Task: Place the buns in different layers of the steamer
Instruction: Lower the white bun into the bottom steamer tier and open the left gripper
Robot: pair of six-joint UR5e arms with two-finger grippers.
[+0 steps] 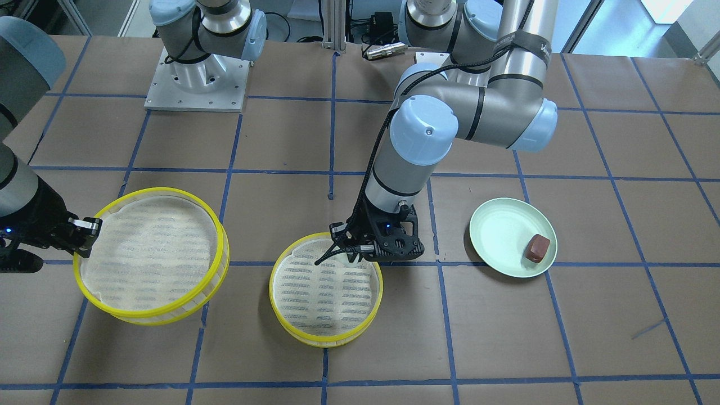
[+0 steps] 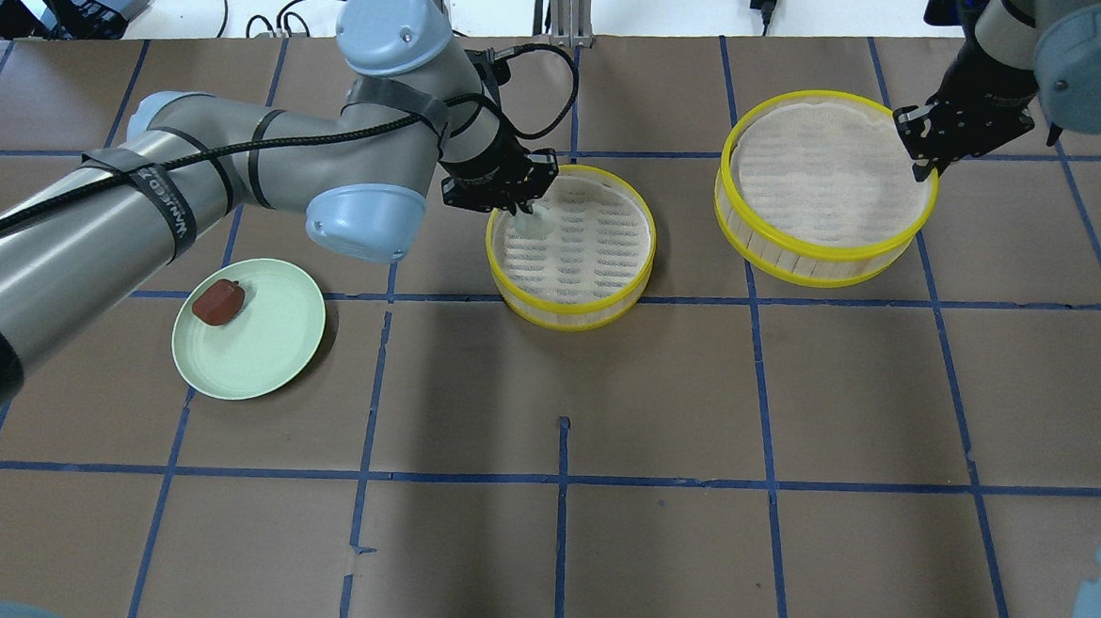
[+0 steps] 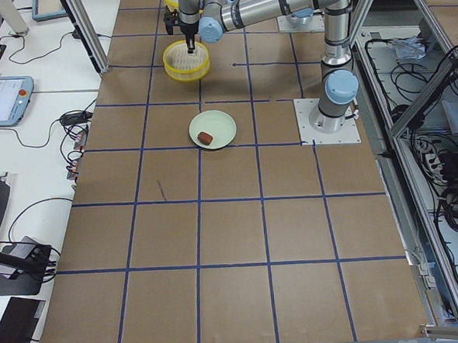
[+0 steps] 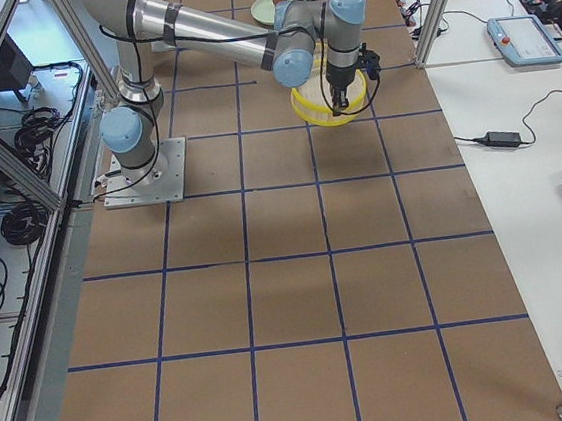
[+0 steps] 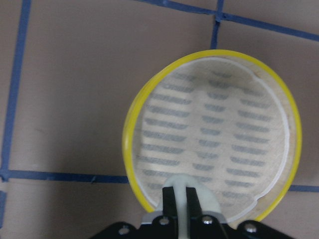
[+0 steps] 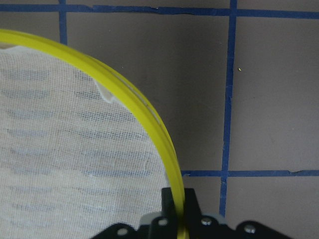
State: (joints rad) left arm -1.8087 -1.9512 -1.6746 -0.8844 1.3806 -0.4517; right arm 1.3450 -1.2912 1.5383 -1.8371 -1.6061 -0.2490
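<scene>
One white bun (image 5: 203,192) inside left gripper (image 5: 180,192)

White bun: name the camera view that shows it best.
The left wrist-mounted view: the white bun is seen close up, pinched in the left gripper over a steamer layer. The overhead exterior view shows only a small pale lump under the gripper. In the front-facing view the gripper mostly hides it, and the side views are too distant.

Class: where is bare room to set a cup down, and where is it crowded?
Free: the brown paper table's ends, beyond the pale green plate and beyond the outer yellow-rimmed mesh tray. Crowded: around the middle yellow-rimmed tray, under the left gripper.
</scene>
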